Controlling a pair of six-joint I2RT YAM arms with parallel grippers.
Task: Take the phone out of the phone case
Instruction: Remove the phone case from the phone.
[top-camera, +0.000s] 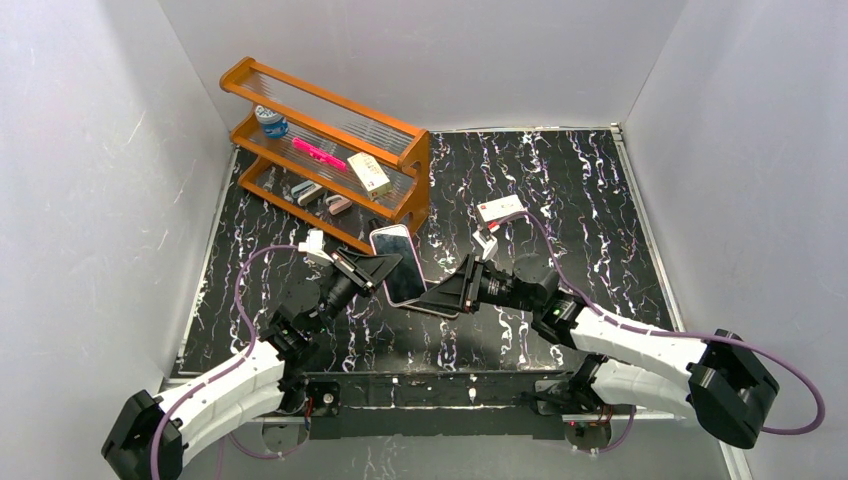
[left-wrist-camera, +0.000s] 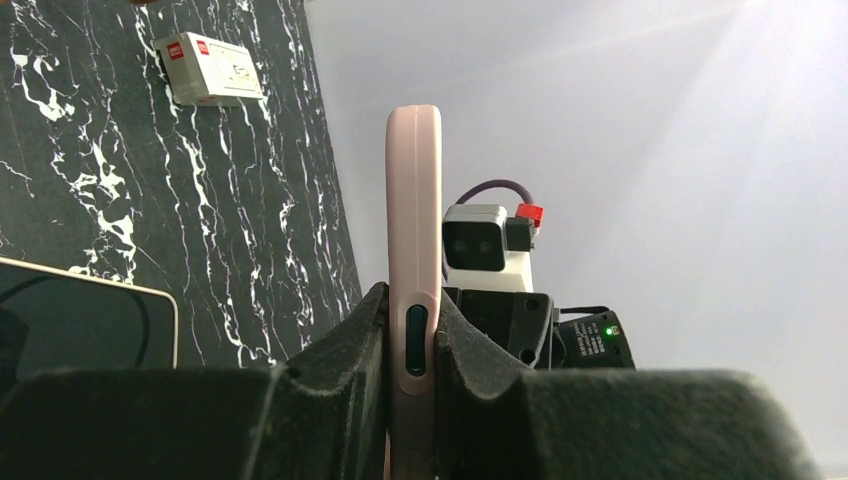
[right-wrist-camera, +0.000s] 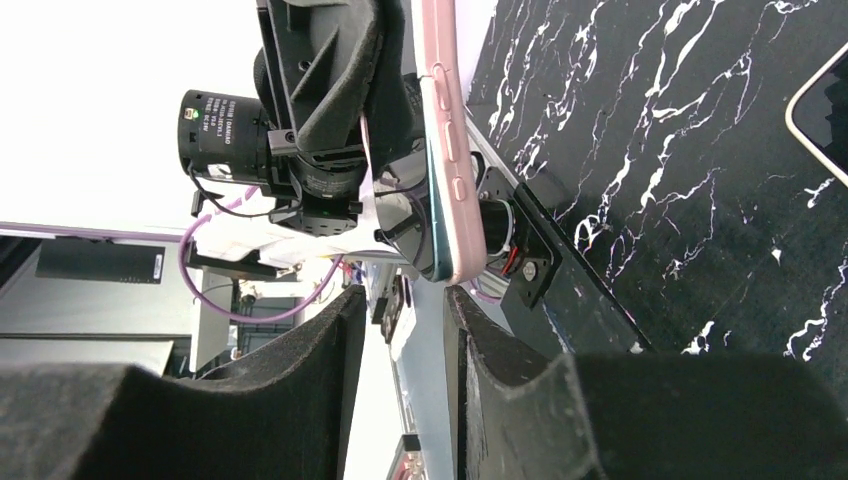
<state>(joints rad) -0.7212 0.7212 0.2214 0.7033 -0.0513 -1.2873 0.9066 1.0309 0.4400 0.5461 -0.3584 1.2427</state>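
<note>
I note left pincer (left-wrist-camera: 412, 335) clenched on the phone case (left-wrist-camera: 413, 200), phone (top-camera: 398, 265) inside, long axis straight out from its jaws; right pincer (right-wrist-camera: 405, 315) released and empty, case corner just ahead of its tips

Black, white-veined marble table (top-camera: 560, 190), orange wooden shelf (top-camera: 330, 100) at its far left, blue-capped bottle (top-camera: 271, 122), pink marker (top-camera: 318, 153) and pale yellow box (top-camera: 369, 174) along the middle tier, small grey items (top-camera: 306, 191) on the bottom tier, white red-labelled box (top-camera: 500, 209) lying flat right of the shelf
</note>
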